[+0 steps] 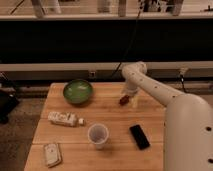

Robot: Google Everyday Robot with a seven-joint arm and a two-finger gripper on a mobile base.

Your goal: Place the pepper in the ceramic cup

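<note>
gripper [128,98] at the pepper [123,100], its hold impossible to tell, well apart from the ceramic cup [98,135].

dim warm light — dark backdrop [75,45] — claw [128,98] low over the lit table [112,119].

A: Item tally on the table [112,117]?
B: Pepper [123,101] ×1, ceramic cup [98,135] ×1, green bowl [77,92] ×1, bottle [63,118] ×1, black phone [139,136] ×1, small packet [51,154] ×1.
A: Grippers?
B: Gripper [128,97] ×1, low at the pepper.
</note>
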